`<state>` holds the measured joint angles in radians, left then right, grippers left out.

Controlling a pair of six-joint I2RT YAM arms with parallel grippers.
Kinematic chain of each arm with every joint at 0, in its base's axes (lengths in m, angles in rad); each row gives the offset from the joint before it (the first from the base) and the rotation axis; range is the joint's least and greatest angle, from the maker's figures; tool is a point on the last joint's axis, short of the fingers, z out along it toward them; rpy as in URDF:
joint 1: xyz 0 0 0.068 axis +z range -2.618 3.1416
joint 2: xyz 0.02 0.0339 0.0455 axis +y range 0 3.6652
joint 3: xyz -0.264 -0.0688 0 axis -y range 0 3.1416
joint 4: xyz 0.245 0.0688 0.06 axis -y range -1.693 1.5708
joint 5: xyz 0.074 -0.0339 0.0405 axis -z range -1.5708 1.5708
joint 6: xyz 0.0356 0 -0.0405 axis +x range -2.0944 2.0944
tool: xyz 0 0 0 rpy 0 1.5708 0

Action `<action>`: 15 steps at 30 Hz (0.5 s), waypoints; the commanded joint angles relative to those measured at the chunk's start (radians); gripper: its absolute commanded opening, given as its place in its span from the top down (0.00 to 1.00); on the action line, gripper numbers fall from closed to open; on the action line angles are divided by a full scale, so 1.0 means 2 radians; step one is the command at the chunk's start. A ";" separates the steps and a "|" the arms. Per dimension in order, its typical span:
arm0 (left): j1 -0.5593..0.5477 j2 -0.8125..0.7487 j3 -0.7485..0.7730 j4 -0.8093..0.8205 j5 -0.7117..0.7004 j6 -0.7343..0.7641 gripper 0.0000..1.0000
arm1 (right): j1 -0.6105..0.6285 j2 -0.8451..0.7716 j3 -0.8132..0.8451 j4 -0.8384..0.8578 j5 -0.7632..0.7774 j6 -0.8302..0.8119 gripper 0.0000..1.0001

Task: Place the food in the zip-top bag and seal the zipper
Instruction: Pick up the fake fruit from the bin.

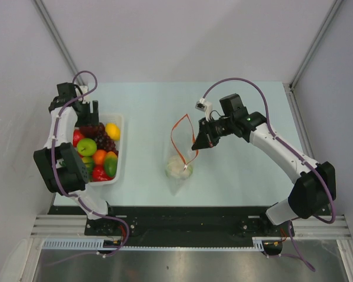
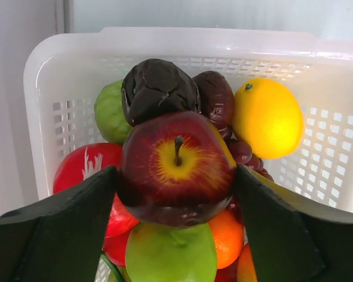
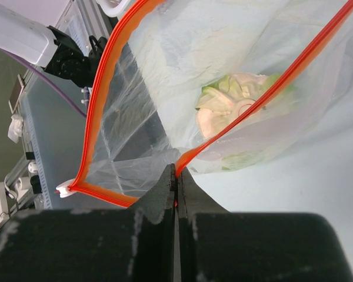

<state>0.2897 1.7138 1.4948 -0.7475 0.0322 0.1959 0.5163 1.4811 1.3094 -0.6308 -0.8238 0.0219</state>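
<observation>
Left fingers (image 2: 65,229) pinch a red apple (image 2: 176,167) from both sides, over the far end of a white basket (image 1: 119,154) that stands along the left edge of the table (image 1: 241,176). Below and around the apple, the remaining food lies in the basket: a yellow lemon (image 2: 267,117), a green apple (image 2: 170,252), an orange (image 2: 226,235), dark grapes (image 2: 215,97) and red pieces (image 2: 82,167).

The zip-top bag (image 1: 179,176) lies mid-table, about halfway between the left and right edges, with its closed bottom toward the near edge and its mouth toward the far edge. The mouth gapes, the zipper (image 3: 106,88) forming an open loop. Right fingers (image 3: 147,235) are pressed together on one side of the zipper, holding that lip up. A whitish-green lump (image 3: 235,100) rests inside the bag near its bottom.
</observation>
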 commanded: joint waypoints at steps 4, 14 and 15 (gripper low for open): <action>0.001 -0.041 0.036 -0.010 0.059 -0.002 0.40 | 0.003 0.010 0.033 -0.026 0.000 -0.036 1.00; -0.091 -0.168 0.025 0.000 0.192 -0.021 0.56 | -0.004 0.008 0.064 -0.040 -0.068 -0.016 1.00; -0.103 -0.199 0.019 0.024 0.207 -0.031 0.56 | -0.005 0.009 0.068 -0.040 -0.072 -0.013 1.00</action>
<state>0.1772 1.4864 1.5143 -0.7719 0.2432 0.1844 0.5129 1.5043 1.3872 -0.7013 -0.8841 -0.0242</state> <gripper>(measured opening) 0.762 0.011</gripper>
